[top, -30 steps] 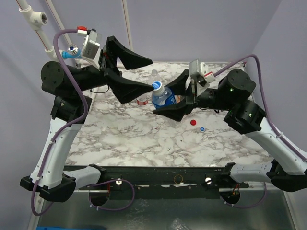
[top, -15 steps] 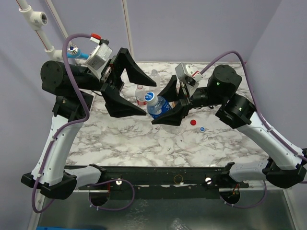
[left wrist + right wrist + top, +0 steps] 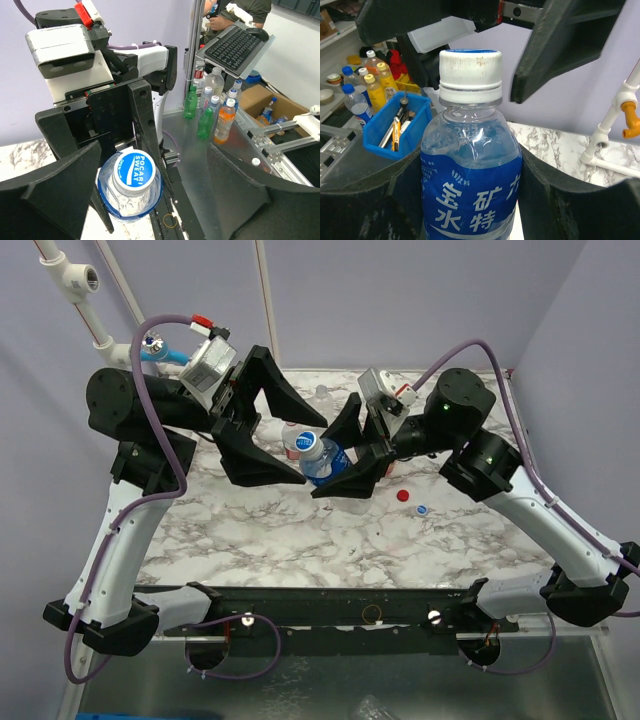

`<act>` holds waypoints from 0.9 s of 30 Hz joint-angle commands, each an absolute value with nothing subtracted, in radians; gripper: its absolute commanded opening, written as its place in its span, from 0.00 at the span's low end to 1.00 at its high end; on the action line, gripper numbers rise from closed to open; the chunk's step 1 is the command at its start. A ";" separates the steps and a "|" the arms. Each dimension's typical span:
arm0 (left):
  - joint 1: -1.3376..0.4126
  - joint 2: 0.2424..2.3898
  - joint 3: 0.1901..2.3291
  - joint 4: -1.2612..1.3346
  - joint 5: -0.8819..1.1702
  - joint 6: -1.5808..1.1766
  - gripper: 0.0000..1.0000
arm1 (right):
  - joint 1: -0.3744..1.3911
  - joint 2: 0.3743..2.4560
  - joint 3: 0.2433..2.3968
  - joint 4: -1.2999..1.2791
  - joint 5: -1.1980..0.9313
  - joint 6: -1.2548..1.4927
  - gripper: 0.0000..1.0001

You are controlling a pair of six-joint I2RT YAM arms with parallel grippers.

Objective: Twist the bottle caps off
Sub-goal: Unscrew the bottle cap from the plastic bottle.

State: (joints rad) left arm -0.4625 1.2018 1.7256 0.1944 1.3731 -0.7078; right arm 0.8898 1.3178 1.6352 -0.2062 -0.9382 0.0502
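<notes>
My right gripper (image 3: 332, 458) is shut on the blue-labelled bottle (image 3: 326, 464) and holds it above the marble table (image 3: 260, 530). In the right wrist view the bottle (image 3: 470, 200) fills the space between the fingers, and its blue-and-white cap (image 3: 470, 70) is on the neck. My left gripper (image 3: 310, 452) is open, its fingers on either side of that cap (image 3: 134, 170) without touching it. A red-labelled bottle (image 3: 291, 442) stands just behind. A red cap (image 3: 403, 495) and a blue-and-white cap (image 3: 422, 508) lie loose on the table to the right.
A small clear bottle (image 3: 320, 392) stands at the table's back edge. White pipes (image 3: 72, 278) rise at the back left. Off the table are a blue bin of tools (image 3: 395, 130) and several spare bottles (image 3: 215, 105). The black front rail (image 3: 330, 605) runs along the near edge.
My right gripper has carried the blue-labelled bottle to the left. My left gripper has swung round and now has its open fingers on either side of the cap.
</notes>
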 commanded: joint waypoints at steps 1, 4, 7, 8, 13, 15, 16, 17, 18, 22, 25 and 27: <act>-0.469 1.203 1.733 0.216 1.364 -0.672 0.81 | 0.887 1.313 1.626 -0.110 -0.931 0.053 0.01; -0.469 1.198 1.723 0.216 1.351 -0.655 0.71 | 0.885 1.294 1.588 -0.040 -0.896 0.078 0.01; -0.469 1.200 1.727 0.218 1.318 -0.640 0.67 | 0.881 1.301 1.577 -0.010 -0.890 0.103 0.01; -0.469 1.202 1.733 0.219 1.310 -0.637 0.65 | 0.879 1.306 1.574 -0.011 -0.889 0.110 0.01; -0.469 1.200 1.732 0.218 1.297 -0.623 0.55 | 0.867 1.296 1.530 0.102 -0.864 0.161 0.01; -0.470 1.196 1.724 0.218 1.309 -0.618 0.51 | 0.863 1.293 1.516 0.134 -0.852 0.179 0.01; -0.470 1.195 1.720 0.218 1.314 -0.613 0.49 | 0.860 1.292 1.509 0.150 -0.848 0.190 0.01; -0.470 1.195 1.720 0.218 1.318 -0.610 0.47 | 0.855 1.290 1.502 0.170 -0.856 0.196 0.00; -0.469 1.195 1.721 0.218 1.327 -0.608 0.46 | 0.852 1.290 1.496 0.184 -0.862 0.205 0.01; -0.471 1.194 1.721 0.217 1.353 -0.618 0.48 | 0.837 1.288 1.491 0.210 -0.892 0.227 0.01; -0.470 1.192 1.714 0.218 1.352 -0.623 0.55 | 0.817 1.278 1.476 0.248 -0.915 0.257 0.00; -0.471 1.192 1.712 0.218 1.353 -0.623 0.57 | 0.805 1.276 1.469 0.267 -0.926 0.272 0.01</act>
